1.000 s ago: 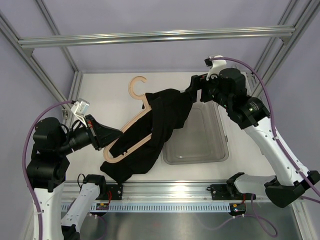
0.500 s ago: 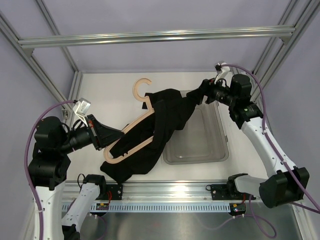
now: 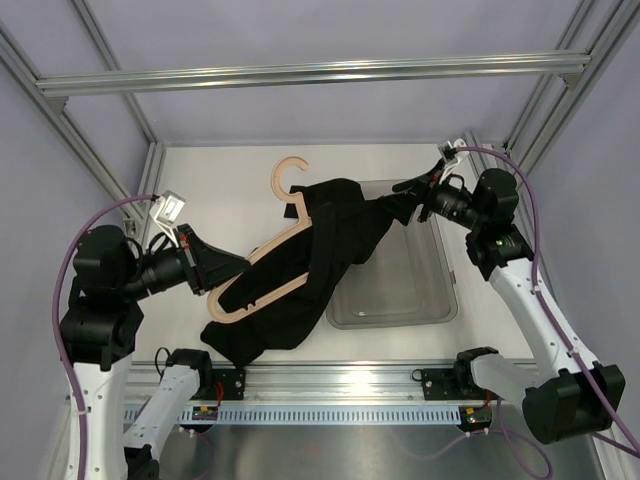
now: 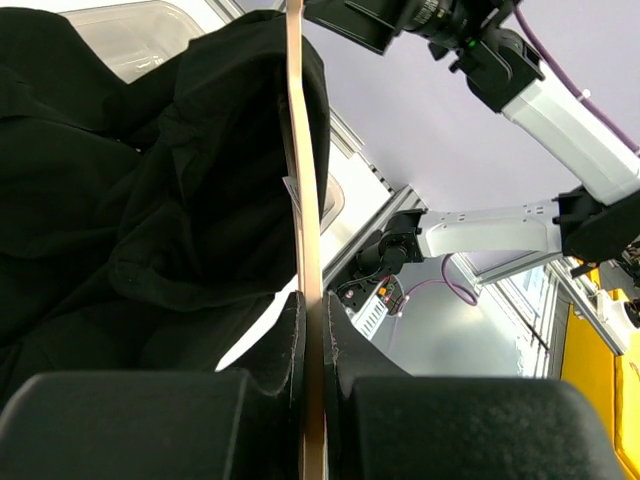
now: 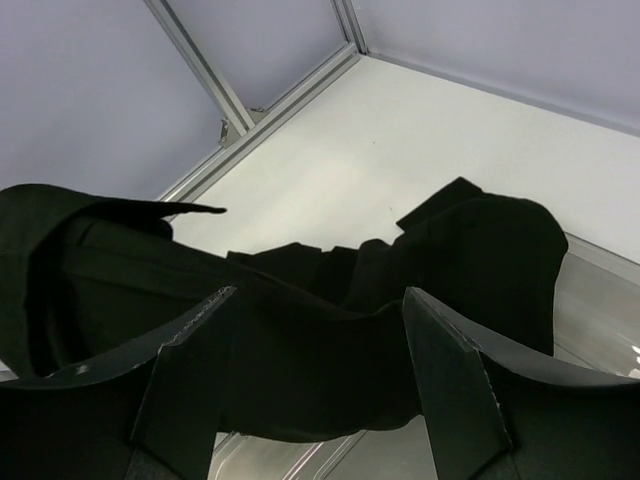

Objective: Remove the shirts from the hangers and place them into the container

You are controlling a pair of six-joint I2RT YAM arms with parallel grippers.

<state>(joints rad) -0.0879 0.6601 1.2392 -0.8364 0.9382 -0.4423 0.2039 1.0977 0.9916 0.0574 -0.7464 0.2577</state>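
Two arms share your load: left gripper (image 4: 312,345) jaws clench the hanger (image 3: 262,265); right gripper (image 5: 315,385) jaws straddle the black shirt (image 3: 320,250), grip uncertain, above the container (image 3: 420,290).

My top camera looks down from above and behind my bases at six o'clock. My left wrist camera sits close, facing three o'clock; my right, close, faces nine. All share the black shirt (image 3: 320,260).

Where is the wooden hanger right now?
In the top view the hanger sits left of centre, its lower end clamped in the left gripper, its hook toward the back, and the black shirt draped over its right side.
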